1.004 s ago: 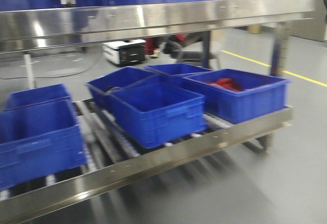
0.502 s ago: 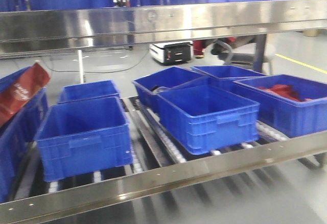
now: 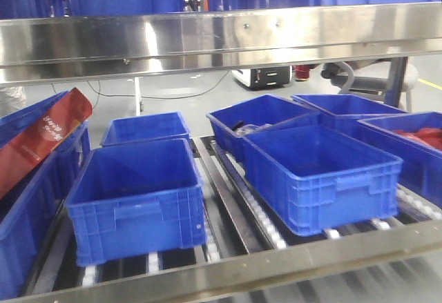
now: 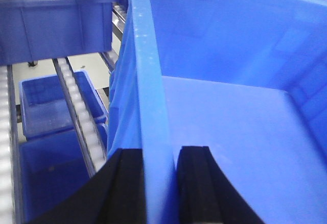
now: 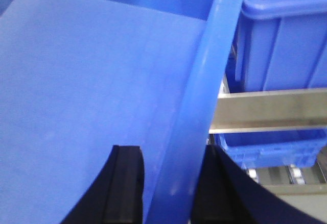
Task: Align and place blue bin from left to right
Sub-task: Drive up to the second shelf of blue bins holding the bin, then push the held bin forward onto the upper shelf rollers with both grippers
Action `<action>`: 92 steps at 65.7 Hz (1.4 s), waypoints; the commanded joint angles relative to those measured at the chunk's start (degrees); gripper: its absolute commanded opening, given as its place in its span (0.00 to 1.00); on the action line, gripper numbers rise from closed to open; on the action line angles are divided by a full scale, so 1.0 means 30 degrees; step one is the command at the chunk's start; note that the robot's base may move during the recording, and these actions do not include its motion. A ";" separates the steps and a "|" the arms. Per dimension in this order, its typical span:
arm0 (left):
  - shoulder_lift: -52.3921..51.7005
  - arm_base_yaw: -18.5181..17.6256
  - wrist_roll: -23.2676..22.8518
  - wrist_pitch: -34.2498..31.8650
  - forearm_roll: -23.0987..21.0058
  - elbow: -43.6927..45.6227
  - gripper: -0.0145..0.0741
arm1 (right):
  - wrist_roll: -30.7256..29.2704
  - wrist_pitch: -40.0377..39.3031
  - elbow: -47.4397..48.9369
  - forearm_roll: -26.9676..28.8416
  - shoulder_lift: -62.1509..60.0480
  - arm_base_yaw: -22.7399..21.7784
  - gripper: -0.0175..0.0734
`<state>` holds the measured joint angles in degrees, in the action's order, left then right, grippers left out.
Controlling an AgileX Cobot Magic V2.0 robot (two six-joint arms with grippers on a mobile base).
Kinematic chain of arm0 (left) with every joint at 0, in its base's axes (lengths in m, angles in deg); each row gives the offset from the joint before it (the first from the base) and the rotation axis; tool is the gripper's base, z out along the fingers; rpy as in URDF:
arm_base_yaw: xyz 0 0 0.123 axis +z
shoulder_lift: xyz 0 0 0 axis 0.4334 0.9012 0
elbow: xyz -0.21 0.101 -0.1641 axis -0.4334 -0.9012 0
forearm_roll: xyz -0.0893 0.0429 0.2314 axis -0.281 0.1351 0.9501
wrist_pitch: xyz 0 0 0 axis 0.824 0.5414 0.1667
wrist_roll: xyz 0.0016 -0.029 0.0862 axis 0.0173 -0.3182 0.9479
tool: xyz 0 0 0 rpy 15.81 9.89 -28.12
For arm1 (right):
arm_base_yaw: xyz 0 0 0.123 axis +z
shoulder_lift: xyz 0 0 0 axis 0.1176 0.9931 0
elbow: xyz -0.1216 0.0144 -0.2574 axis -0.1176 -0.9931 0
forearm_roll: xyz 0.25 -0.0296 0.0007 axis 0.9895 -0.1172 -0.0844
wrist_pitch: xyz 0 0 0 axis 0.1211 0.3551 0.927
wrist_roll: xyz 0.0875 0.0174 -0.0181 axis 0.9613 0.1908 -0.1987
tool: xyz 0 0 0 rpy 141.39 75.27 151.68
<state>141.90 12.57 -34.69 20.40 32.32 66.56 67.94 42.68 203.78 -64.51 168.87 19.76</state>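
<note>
**Both grips firm on the bin; front view has swung toward the rack's left end**

Grip: my left gripper [image 4: 159, 155] is closed narrow over one rim of the blue bin [image 4: 230, 132], with one finger inside the wall and one outside. My right gripper [image 5: 171, 155] pinches the opposite rim the same way. The bin fills both wrist views. The front view does not show it.

Change: over the last second the bins on the roller shelf [image 3: 235, 206] have slid rightward in the front frame. A red packet [image 3: 41, 144] has entered at the left edge, and the motion blur has eased.

Assessment: I judge the bin is in transit. Placement is not yet done.
</note>
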 commanded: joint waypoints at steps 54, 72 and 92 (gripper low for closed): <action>-0.0354 -0.0058 0.0385 -0.5667 0.0000 0.0387 0.04 | -0.0717 -0.1698 0.0358 0.0162 -0.0588 0.0089 0.12; -0.0354 -0.0058 0.0385 -0.5667 0.0000 0.0387 0.04 | -0.0717 -0.1698 0.0358 0.0162 -0.0588 0.0089 0.12; -0.0354 -0.0058 0.0385 -0.5667 0.0000 0.0387 0.04 | -0.0717 -0.1698 0.0358 0.0162 -0.0588 0.0089 0.12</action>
<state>141.90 12.57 -34.81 20.15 32.32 66.56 67.94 42.47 203.78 -64.62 168.87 19.76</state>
